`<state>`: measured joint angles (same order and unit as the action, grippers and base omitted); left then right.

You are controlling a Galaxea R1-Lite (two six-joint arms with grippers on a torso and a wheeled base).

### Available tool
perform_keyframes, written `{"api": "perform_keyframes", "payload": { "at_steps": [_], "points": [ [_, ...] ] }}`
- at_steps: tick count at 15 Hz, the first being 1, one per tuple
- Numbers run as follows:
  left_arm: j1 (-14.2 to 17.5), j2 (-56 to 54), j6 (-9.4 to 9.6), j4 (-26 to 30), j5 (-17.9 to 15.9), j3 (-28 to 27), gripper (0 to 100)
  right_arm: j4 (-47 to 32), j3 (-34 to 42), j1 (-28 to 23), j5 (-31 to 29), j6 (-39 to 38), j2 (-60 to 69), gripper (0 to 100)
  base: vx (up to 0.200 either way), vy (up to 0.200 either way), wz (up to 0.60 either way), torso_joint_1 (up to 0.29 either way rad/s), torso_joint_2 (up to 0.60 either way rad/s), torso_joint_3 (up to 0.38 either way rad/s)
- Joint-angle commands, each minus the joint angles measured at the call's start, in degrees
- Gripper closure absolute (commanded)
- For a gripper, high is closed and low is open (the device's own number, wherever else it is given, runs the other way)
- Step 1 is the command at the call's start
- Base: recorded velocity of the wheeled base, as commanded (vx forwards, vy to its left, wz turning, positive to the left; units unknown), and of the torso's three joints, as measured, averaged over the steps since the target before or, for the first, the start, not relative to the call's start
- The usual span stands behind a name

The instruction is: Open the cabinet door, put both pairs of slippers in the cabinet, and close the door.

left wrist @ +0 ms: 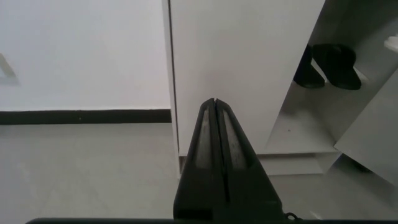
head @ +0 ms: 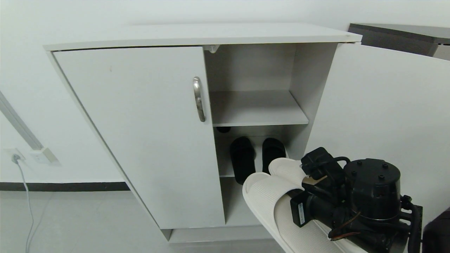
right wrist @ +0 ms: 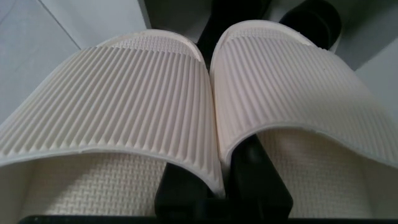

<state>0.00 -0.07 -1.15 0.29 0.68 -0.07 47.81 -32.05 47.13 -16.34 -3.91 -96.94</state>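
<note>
The white cabinet [head: 197,35] has its right door [head: 383,116] swung open and its left door [head: 140,133] closed. A pair of black slippers [head: 242,158] [left wrist: 329,65] [right wrist: 311,18] lies on the lower shelf inside. My right gripper [head: 309,191] [right wrist: 217,180] is shut on a pair of white ribbed slippers [head: 267,189] [right wrist: 143,93], held side by side, toes toward the opening, just in front of the cabinet. My left gripper [left wrist: 214,106] is shut and empty, low over the floor, facing the closed left door.
The upper shelf [head: 256,109] and the cabinet's bottom [head: 235,207] are bare. A metal handle [head: 199,99] sits on the left door. A wall socket with a cable [head: 14,156] is at far left. Grey furniture [head: 404,38] stands behind the open door.
</note>
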Motion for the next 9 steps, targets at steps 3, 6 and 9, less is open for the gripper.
{"api": "perform_keyframes", "payload": {
  "at_steps": [3,6,9],
  "points": [
    [0.1,0.1,0.00,-0.1,0.0,0.0,100,1.9,0.5,0.4,0.0,1.0,-1.1,100,0.000,0.000,0.00,0.000,0.00,0.000],
    [0.0,0.1,0.00,0.0,0.0,0.0,100,5.6,-1.3,2.5,-3.6,2.2,-5.3,100,0.000,0.000,0.00,0.000,0.00,0.000],
    [0.0,0.1,0.09,0.0,-0.2,0.0,100,6.9,-10.9,7.2,-19.3,2.3,-12.8,100,0.000,0.000,0.00,0.000,0.00,0.000]
  ]
}}
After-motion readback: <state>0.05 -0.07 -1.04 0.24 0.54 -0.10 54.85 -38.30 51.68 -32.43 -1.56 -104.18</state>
